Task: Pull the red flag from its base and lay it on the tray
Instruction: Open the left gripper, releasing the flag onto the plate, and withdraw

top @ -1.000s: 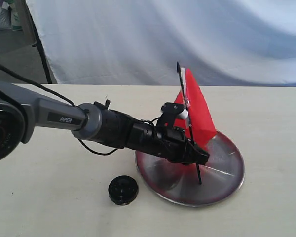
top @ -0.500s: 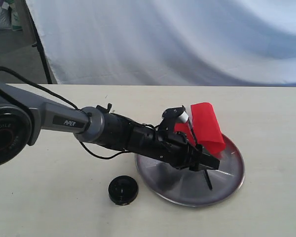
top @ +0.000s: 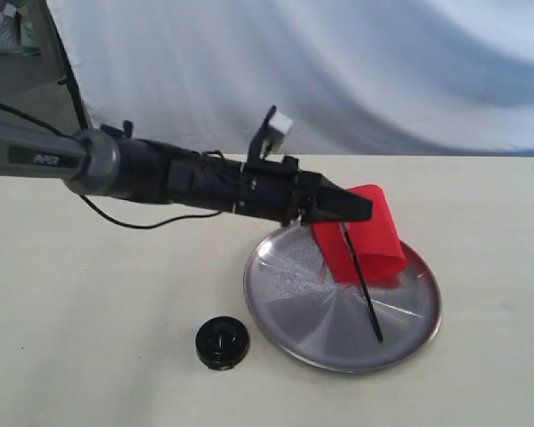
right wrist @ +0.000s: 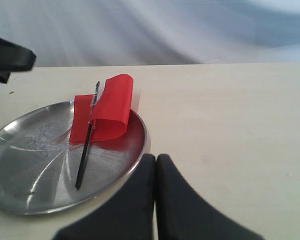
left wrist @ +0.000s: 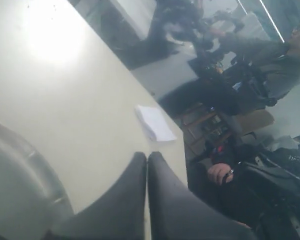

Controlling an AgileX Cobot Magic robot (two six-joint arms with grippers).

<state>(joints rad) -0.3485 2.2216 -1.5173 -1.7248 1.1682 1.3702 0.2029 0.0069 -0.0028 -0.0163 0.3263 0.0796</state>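
The red flag (top: 360, 236) lies flat on the silver tray (top: 289, 307), its cloth partly curled and its black pole pointing toward the tray's front rim. My left gripper (top: 365, 208) hovers above the tray's back edge, shut and empty, clear of the flag. The black base (top: 222, 342) sits on the table left of the tray. From the right wrist, the flag (right wrist: 107, 107) rests on the tray (right wrist: 30, 170). My right gripper (right wrist: 155, 158) is shut, away from the tray. In the left wrist view the left gripper (left wrist: 147, 156) shows both fingers pressed together.
A white cloth backdrop (top: 338, 71) hangs behind the beige table (top: 89, 302). A dark stand leg (top: 71, 80) is at the back left. The left wrist view shows a white paper (left wrist: 155, 122) near the table edge and a seated person (left wrist: 270, 75) beyond.
The left gripper let go of the flag pole, rose and drew back from the tray. The flag tipped from upright to lying flat on the tray.
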